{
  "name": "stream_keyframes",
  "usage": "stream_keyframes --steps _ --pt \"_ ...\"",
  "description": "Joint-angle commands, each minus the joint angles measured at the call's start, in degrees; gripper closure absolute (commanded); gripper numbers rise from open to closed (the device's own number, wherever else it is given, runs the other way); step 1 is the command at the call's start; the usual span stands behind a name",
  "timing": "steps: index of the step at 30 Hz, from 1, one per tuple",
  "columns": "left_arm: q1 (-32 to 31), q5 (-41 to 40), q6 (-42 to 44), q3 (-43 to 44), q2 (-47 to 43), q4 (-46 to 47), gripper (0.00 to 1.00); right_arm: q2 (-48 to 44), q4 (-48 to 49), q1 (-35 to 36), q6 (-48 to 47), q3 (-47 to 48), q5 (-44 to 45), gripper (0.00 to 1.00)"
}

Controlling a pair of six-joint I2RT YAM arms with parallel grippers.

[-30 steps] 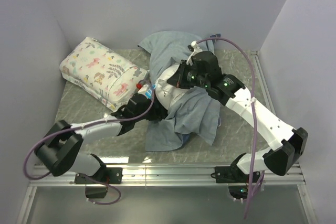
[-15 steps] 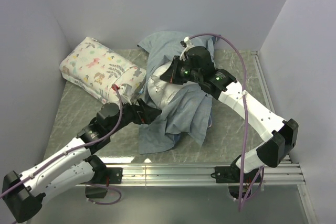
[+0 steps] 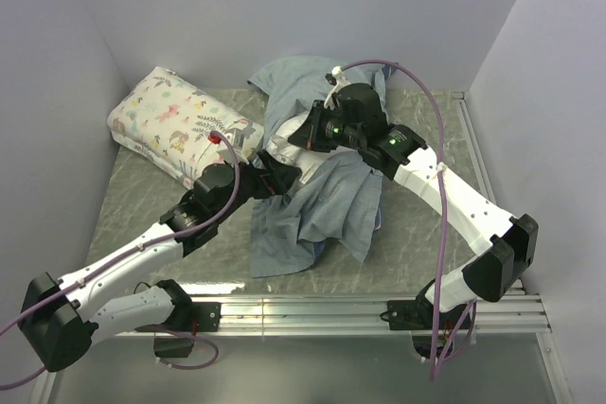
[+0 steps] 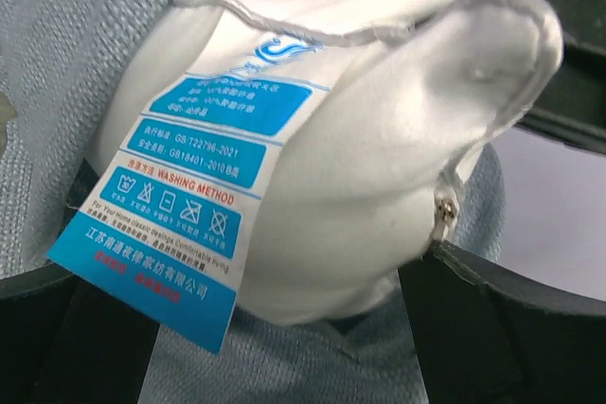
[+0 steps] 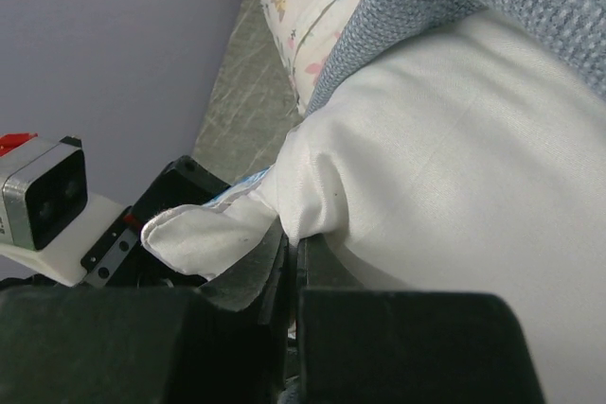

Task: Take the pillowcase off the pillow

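Pillowcase [image 3: 322,205] bunched mid-table, pale inner side out, draped over pillow [image 4: 379,139], lower part spread on table [image 3: 417,224] toward near edge. Pillow corner with blue care label [image 4: 180,205] bare. Right gripper [image 5: 292,253] pinched tight on white pillow fabric. Left gripper [image 3: 277,175] jaws wide apart, straddling labelled corner. Floral pillow [image 3: 180,130] just left, at table's far-left corner
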Motion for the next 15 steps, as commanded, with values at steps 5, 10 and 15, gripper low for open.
stream_keyframes --steps 5,10,15 --pt "-0.65 -7.25 -3.02 3.70 4.11 9.42 0.01 -0.73 7.22 1.42 -0.47 2.12 2.19 1.00" --pt "-1.97 -9.36 -4.60 4.56 7.87 14.88 0.01 -1.34 7.40 2.57 -0.39 0.45 2.71 1.00" --pt "-2.59 -10.68 -5.57 7.21 12.72 14.79 0.27 -1.25 7.05 4.06 -0.56 0.44 2.54 1.00"
